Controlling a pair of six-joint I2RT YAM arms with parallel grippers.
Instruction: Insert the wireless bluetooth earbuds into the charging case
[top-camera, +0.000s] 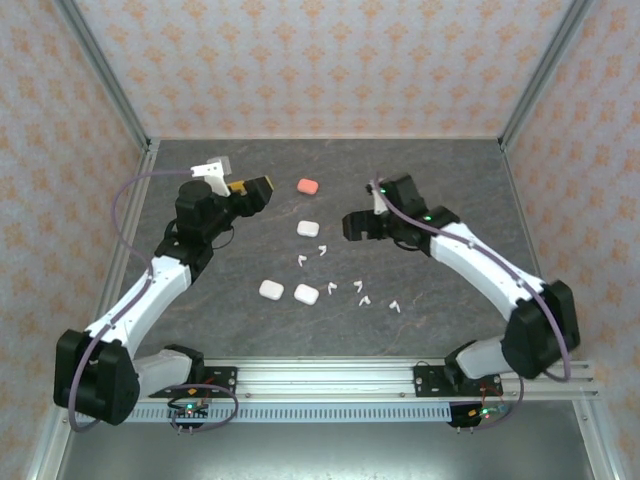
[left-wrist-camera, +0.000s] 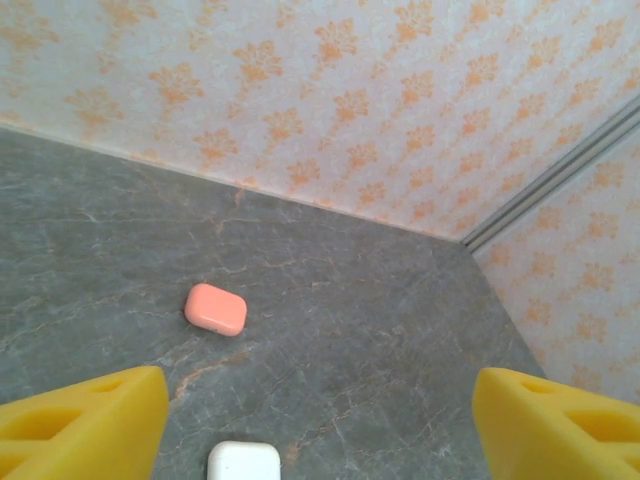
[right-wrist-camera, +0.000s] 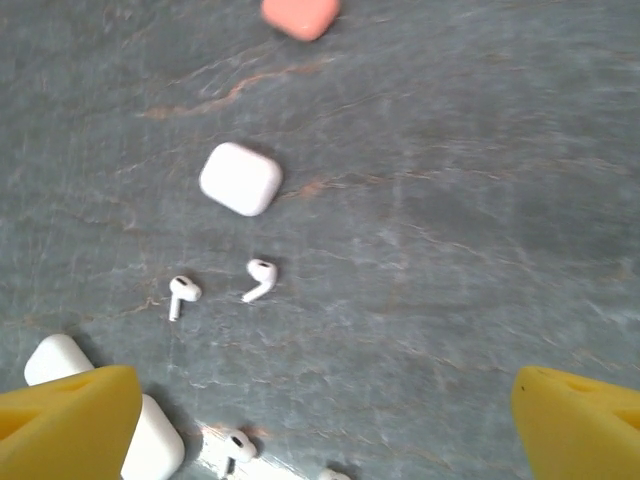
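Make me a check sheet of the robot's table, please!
Surface: grey marbled table, bare apart from the job's things.
Job's things: one pink charging case and three white charging cases, all shut; about six white earbuds lying loose between the arms.
Clutter: nothing seen.
Grippers: left gripper open, empty; right gripper open, empty.
Cables: a purple cable runs along each arm.
Surroundings: orange-patterned walls, metal frame.
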